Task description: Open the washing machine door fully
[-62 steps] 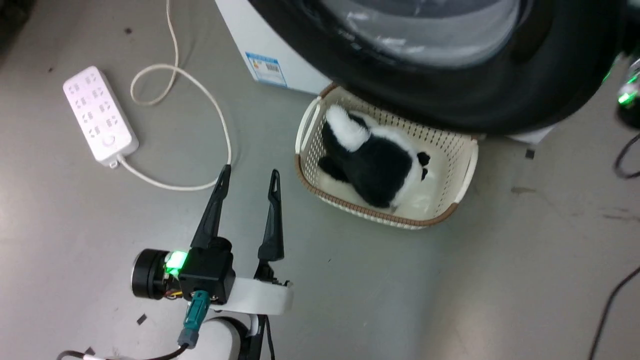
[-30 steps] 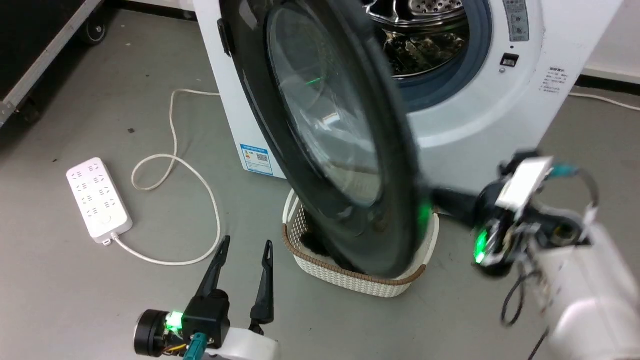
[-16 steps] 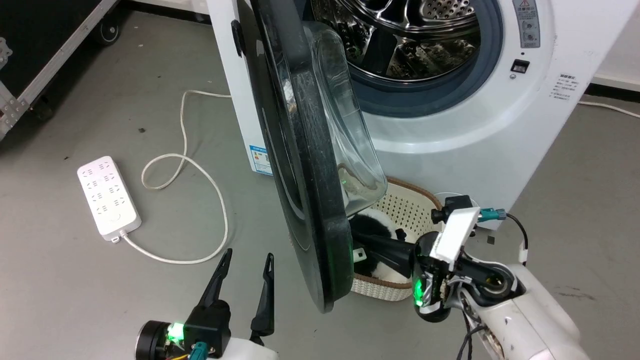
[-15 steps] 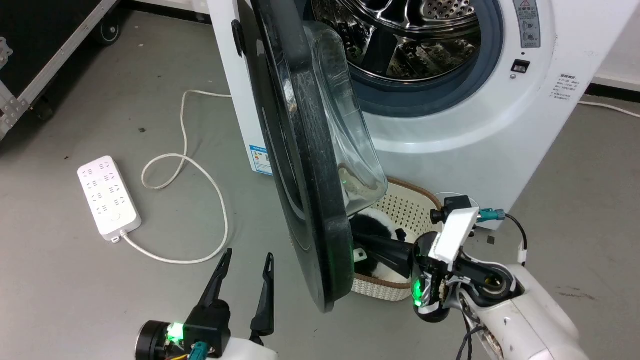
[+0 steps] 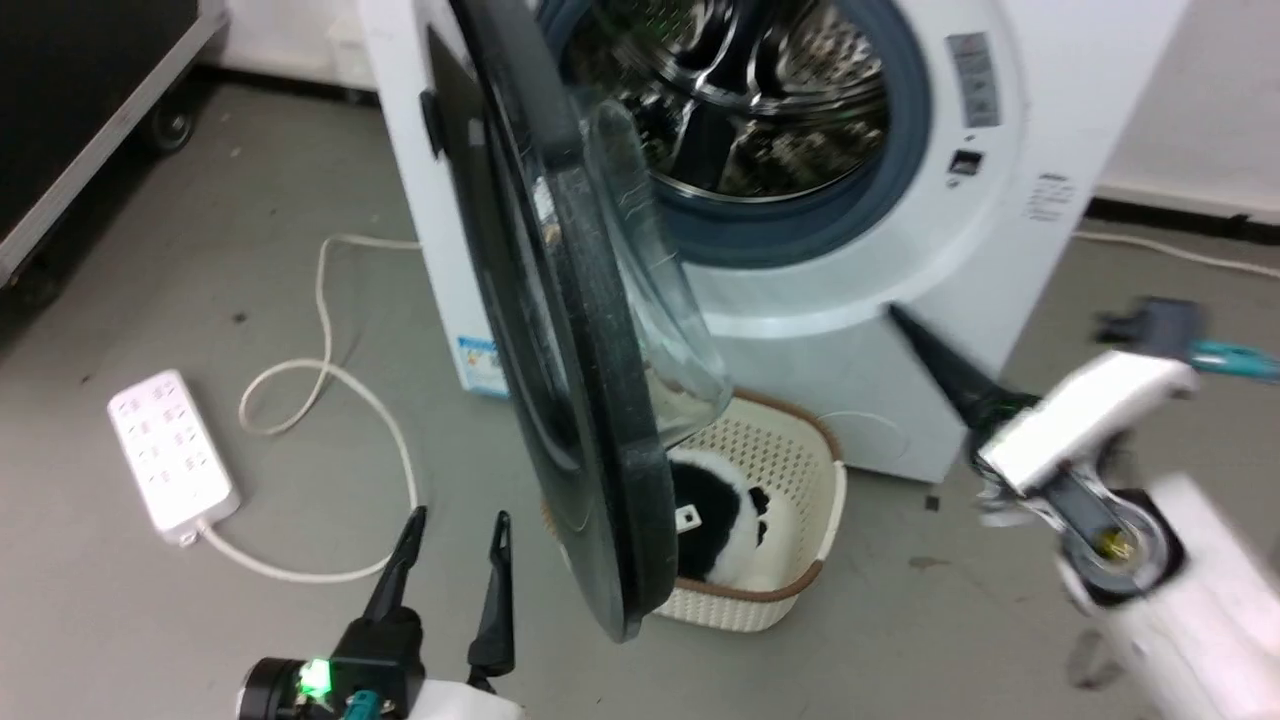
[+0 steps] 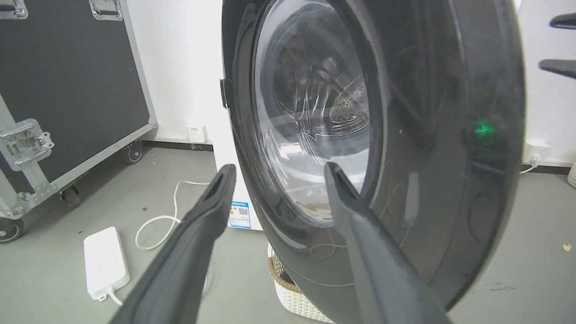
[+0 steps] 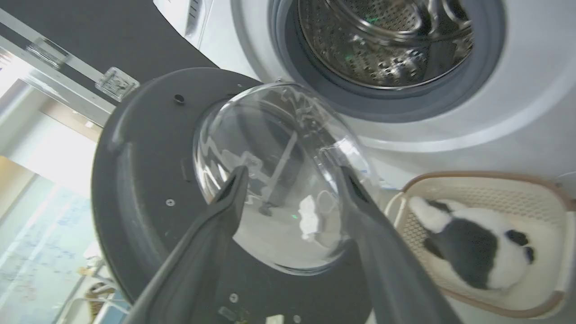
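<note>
The large round black-rimmed, glass-bowled washing machine door hangs on its hinge at the left edge of the white front-loading washing machine, roughly square to its front, probably short of fully open. Off the machine's lower right corner the right gripper, spread and empty, aims at the door's inner face, drawing back from it; the left gripper, likewise spread and empty, hovers before the machine's left side

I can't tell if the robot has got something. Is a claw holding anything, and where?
Nothing is held. The left claw and right claw are both open and empty, apart from the washing machine door.
</note>
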You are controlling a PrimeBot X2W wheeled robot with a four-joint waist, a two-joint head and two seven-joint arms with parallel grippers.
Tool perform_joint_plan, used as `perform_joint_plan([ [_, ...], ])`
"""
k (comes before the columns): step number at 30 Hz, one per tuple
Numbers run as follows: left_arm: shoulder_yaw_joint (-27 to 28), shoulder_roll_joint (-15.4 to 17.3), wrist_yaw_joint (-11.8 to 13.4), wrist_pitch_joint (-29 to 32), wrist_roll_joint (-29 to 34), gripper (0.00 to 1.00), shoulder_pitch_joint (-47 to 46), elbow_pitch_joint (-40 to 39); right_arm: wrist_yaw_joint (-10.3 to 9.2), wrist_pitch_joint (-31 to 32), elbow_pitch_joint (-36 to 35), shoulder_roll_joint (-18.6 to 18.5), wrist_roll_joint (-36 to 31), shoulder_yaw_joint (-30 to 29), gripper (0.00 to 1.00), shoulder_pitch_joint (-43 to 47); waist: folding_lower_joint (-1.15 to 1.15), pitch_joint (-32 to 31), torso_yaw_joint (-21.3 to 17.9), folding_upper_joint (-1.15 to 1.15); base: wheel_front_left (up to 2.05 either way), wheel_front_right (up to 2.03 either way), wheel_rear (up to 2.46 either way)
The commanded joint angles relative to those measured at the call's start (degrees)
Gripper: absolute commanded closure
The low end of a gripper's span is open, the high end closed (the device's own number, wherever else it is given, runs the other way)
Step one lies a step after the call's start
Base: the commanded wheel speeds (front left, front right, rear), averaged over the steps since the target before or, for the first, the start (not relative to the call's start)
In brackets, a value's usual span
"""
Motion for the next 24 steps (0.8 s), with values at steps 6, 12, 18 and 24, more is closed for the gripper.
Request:
perform_joint_plan([
  [6,1.94,0.33,-0.42,-0.3,-0.83,0.0,1.78,-0.75,0.07,-18.27,-6.68,-9.26,-29.17,0.29,0.0,8.36,0.0,-3.04,-3.84,0.0,0.0,0.0,0.0],
  [12,3.34,0.7,-1.29,-0.3,-1.58,0.0,2.96,-1.09,0.07,-23.23,-12.14,-4.83,-52.08,-12.87,0.0,19.16,0.0,-3.62,-6.18,0.0,0.0,0.0,0.0],
  [18,4.58,0.98,-2.15,-0.3,-1.92,0.0,3.87,-0.75,0.07,-22.71,-24.99,8.18,-71.16,-24.15,0.0,34.3,0.0,-3.34,-8.52,0.0,0.0,0.0,0.0],
  [24,4.28,1.06,-2.93,-0.3,-1.8,0.0,3.77,1.05,0.07,-22.65,-25.84,12.34,-73.69,-25.81,0.0,40.36,0.0,-3.1,-9.18,0.0,0.0,0.0,0.0],
])
